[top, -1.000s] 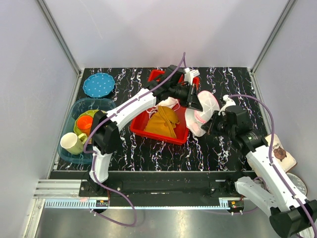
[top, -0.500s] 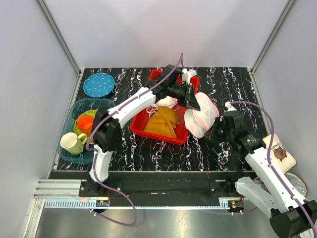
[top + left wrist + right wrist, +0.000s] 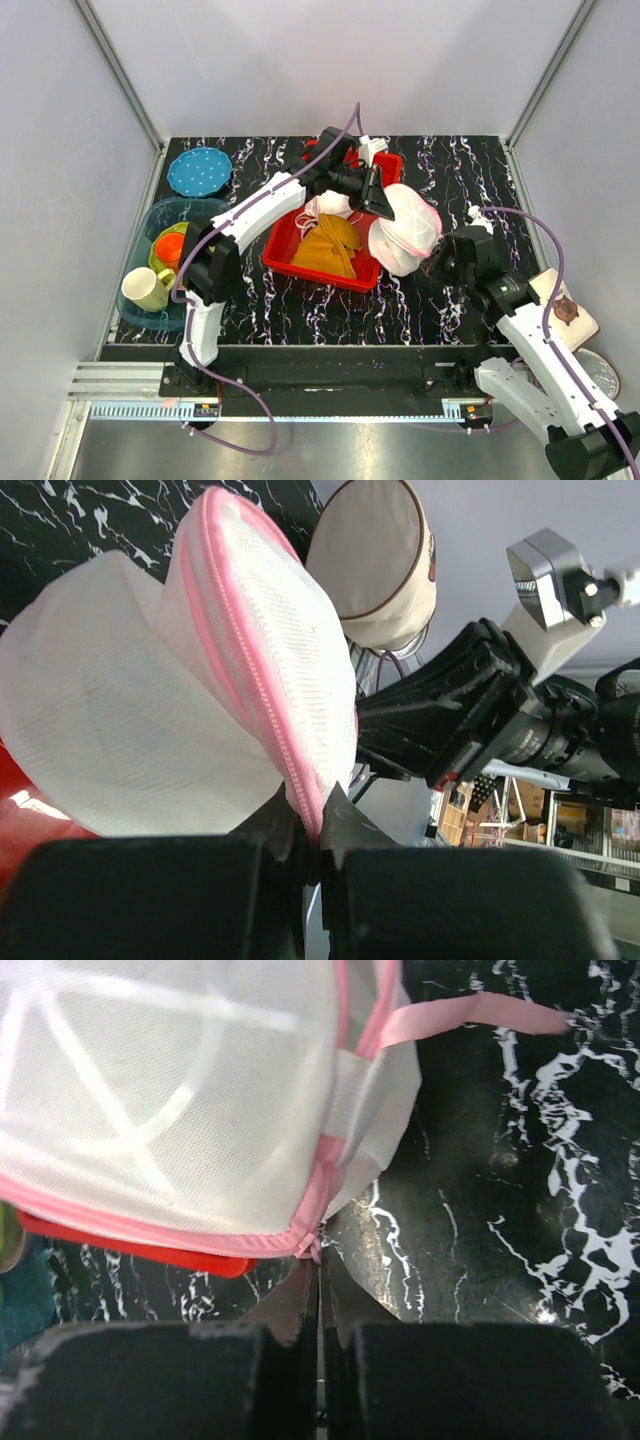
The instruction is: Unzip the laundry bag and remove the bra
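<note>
The laundry bag (image 3: 405, 228) hangs in the air between the two arms, above the right rim of the red tray (image 3: 318, 272) and the black tabletop (image 3: 460, 170) beside it. The left tool (image 3: 383, 198) is clenched on the pink zip edge at the bag's far side, and the left wrist view shows its tips pinching that edge tight. The right tool (image 3: 440, 258) is at the bag's near right side, squeezed shut, with the little pink zip pull caught right at its tips. The zip looks shut along the parts that show. Pale bands show through the white mesh. A mustard-yellow cloth (image 3: 328, 245) lies in the tray, apart from the bag
</note>
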